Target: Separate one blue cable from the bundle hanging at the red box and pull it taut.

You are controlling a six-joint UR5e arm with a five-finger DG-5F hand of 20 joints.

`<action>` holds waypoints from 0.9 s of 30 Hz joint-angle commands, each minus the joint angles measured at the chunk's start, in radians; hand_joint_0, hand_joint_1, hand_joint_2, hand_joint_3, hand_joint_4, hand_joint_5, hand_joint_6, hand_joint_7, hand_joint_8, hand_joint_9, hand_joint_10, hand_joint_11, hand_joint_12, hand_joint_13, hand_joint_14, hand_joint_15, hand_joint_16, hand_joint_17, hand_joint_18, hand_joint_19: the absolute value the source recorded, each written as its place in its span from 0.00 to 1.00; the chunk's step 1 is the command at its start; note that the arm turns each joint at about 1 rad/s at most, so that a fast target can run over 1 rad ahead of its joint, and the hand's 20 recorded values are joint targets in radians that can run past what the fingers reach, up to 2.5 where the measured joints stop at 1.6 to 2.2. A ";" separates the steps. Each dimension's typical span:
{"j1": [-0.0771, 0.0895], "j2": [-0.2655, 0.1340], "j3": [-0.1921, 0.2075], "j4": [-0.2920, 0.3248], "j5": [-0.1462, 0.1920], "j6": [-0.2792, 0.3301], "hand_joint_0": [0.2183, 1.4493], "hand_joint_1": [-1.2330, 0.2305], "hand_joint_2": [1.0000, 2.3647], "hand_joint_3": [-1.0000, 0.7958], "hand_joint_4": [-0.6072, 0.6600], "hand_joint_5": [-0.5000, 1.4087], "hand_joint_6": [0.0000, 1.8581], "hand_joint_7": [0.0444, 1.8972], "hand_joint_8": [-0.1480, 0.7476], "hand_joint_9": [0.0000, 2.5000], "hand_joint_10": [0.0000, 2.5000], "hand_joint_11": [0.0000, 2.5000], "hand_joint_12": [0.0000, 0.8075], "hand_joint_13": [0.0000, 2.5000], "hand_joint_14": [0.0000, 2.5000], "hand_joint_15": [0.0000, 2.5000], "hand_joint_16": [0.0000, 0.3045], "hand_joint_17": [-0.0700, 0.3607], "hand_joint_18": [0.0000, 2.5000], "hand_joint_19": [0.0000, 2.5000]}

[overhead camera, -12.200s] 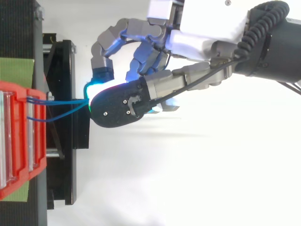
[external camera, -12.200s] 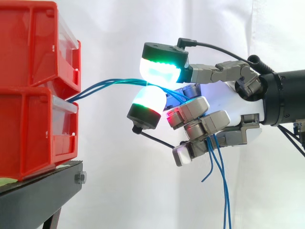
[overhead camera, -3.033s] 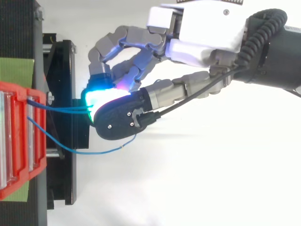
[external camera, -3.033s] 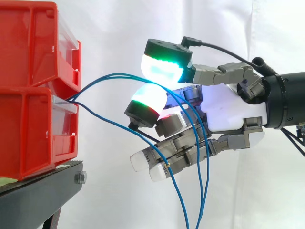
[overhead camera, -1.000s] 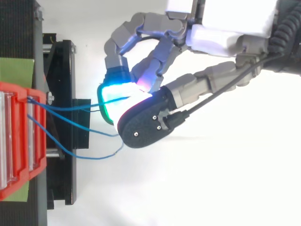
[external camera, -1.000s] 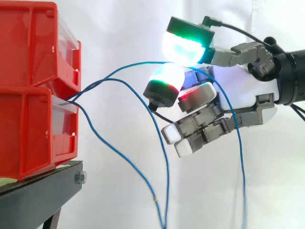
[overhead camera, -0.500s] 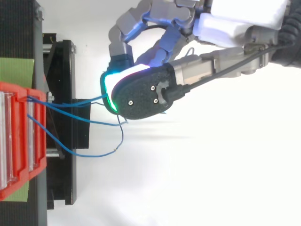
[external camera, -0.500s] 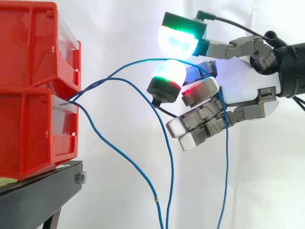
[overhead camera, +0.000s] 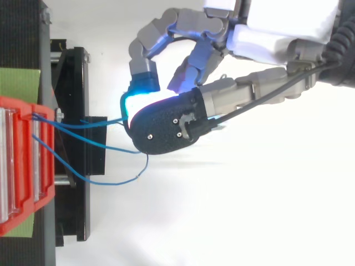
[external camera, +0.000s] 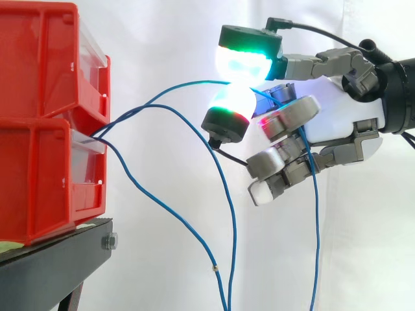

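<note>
Side view, left to right: an upper red bin (external camera: 45,58) sits stacked on a lower red bin (external camera: 45,181), and both are carried by a black stand (external camera: 52,262) before a white curtain (external camera: 162,32). Thin blue cables emerge at the seam between the two bins. One blue cable (external camera: 175,89) rises from the seam in a shallow arc toward the hand (external camera: 340,113), which enters from the right edge. The hand pinches this cable between two glowing pads (external camera: 243,61), a green-and-cyan one above and a green-and-white one directly below, the two meeting on the cable. Beyond the pinch the cable passes the curled lower fingers and hangs straight down to the bottom edge. The lower fingers are bent inward toward the white palm; one shows a red glow and another a white tip. The loose blue cables (external camera: 224,194), two in number, drop away from the seam in separate curves and hang well below the hand, clear of the pinch.

Top view, left to right: the red bins occupy the left edge beside a green patch (overhead camera: 19,83), with the stand just to their right. The cables fan out from the bin front; the uppermost runs into the glowing pads, and the lowest sags in a loop that curves back up out of sight under the upper pad.
</note>
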State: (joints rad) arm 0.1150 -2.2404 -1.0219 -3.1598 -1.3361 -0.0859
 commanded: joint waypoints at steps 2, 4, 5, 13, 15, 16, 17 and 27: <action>0.003 -0.001 -0.003 0.000 -0.003 0.014 0.35 0.34 0.02 0.47 0.51 0.18 0.52 0.56 0.48 0.47 0.27 0.65 0.44 0.46 0.01 0.53 0.14 0.39 0.29 0.23; 0.003 -0.001 -0.007 0.003 -0.009 0.020 0.36 0.34 0.01 0.46 0.51 0.18 0.52 0.55 0.48 0.42 0.42 0.58 0.43 0.48 0.01 0.60 0.14 0.38 0.31 0.26; 0.005 -0.001 -0.009 0.003 -0.012 0.021 0.36 0.34 0.01 0.46 0.51 0.18 0.52 0.55 0.50 0.41 0.46 0.58 0.42 0.49 0.00 0.66 0.14 0.38 0.32 0.29; 0.003 -0.001 -0.061 0.057 -0.028 0.031 0.37 0.33 0.01 0.45 0.52 0.18 0.52 0.53 0.51 0.31 1.00 0.48 0.43 0.33 0.86 0.52 0.12 0.35 0.45 0.60; 0.005 -0.001 -0.069 0.073 -0.026 0.031 0.37 0.33 0.01 0.44 0.52 0.18 0.52 0.52 0.52 0.30 1.00 0.49 0.43 0.31 1.00 0.52 0.11 0.34 0.48 0.70; 0.003 -0.001 -0.070 0.078 -0.026 0.031 0.38 0.33 0.01 0.44 0.52 0.18 0.52 0.52 0.52 0.30 1.00 0.48 0.44 0.30 1.00 0.53 0.11 0.34 0.49 0.73; 0.003 0.001 -0.070 0.078 -0.026 0.031 0.38 0.34 0.01 0.44 0.52 0.18 0.52 0.52 0.52 0.29 1.00 0.48 0.44 0.29 1.00 0.52 0.11 0.34 0.50 0.76; 0.003 0.001 -0.072 0.078 -0.040 0.029 0.38 0.34 0.02 0.45 0.53 0.18 0.52 0.52 0.54 0.28 1.00 0.48 0.45 0.30 1.00 0.55 0.11 0.34 0.55 0.88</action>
State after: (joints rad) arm 0.1186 -2.2409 -1.0921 -3.0821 -1.3739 -0.0561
